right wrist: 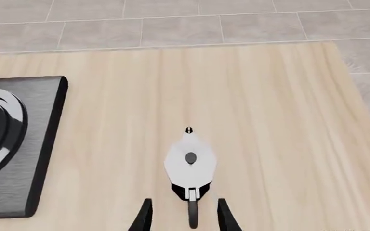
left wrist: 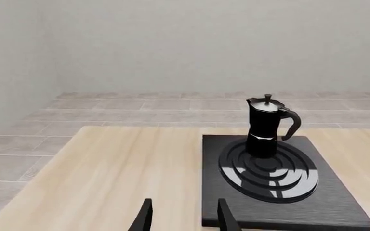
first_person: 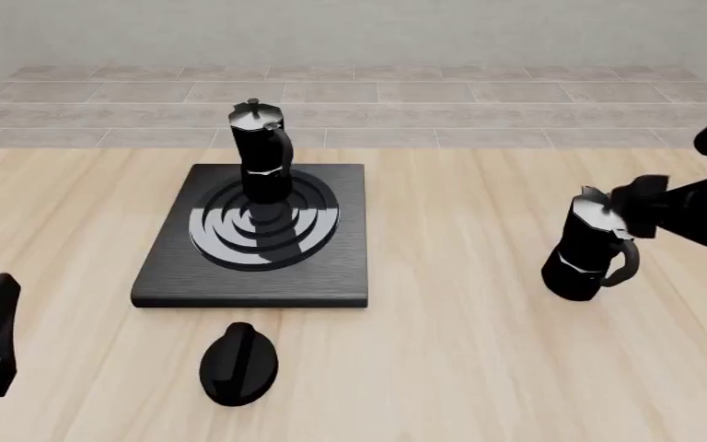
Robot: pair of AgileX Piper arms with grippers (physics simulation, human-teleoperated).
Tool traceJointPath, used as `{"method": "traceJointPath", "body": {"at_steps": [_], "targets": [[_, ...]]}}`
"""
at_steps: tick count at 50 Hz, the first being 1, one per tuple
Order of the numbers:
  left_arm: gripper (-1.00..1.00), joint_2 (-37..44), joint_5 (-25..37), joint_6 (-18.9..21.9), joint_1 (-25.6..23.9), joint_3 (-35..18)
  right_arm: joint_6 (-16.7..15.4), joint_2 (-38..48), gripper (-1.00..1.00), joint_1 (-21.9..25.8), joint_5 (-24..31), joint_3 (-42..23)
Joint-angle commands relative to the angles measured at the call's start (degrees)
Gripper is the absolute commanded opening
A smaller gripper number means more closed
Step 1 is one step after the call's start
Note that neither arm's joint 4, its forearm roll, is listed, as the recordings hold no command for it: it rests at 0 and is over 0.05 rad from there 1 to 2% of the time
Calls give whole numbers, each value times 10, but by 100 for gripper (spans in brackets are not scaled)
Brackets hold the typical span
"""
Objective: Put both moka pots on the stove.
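One moka pot [first_person: 260, 152] stood on stove [first_person: 329, 276]; second moka pot [first_person: 589, 249] on worktop [first_person: 452, 350], well right. Right end effector [right wrist: 183, 216] spread, astride handle. Left end effector [left wrist: 183, 217] spread, empty. Likely rigid, top-heavy; handle safest grip.

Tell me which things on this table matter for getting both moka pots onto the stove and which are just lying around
Part of the job:
- moka pot already on the stove
- moka pot still on the table, handle between the open right gripper's fingers
- stove
- left gripper, open, holding nothing

Just lying about:
- black oval knob, on the table in front of the stove
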Motion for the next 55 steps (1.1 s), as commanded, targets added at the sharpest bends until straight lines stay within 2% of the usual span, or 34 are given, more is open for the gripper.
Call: {"method": "traceJointPath", "body": {"at_steps": [1,39,55], "targets": [[100,-1,2,2,1,0,-4,37,100,-5,-5,-6],[100,-4,2,3,3,1,-2,129,100,3,-56,0],[100,-5,3,4,5,1,6,152,100,9,-88,29]]}}
